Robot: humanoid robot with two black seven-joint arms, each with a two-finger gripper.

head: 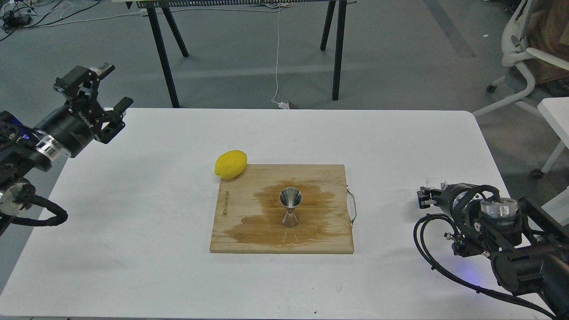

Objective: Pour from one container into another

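Observation:
The steel jigger [290,206] stands upright in the middle of a wooden cutting board [329,178], on a dark wet patch. The small clear glass cup [435,182] shows only as a faint rim at the table's right side, right against the tip of my right gripper [423,198]. That gripper is dark and seen from behind, so I cannot tell whether its fingers hold the cup. My left gripper [114,88] hangs above the table's far left corner, open and empty, far from the board.
A yellow lemon [230,164] lies at the board's far left corner, partly on the table. The board has a metal handle [352,204] on its right edge. A white chair [529,58] and black trestle legs [162,53] stand beyond the table.

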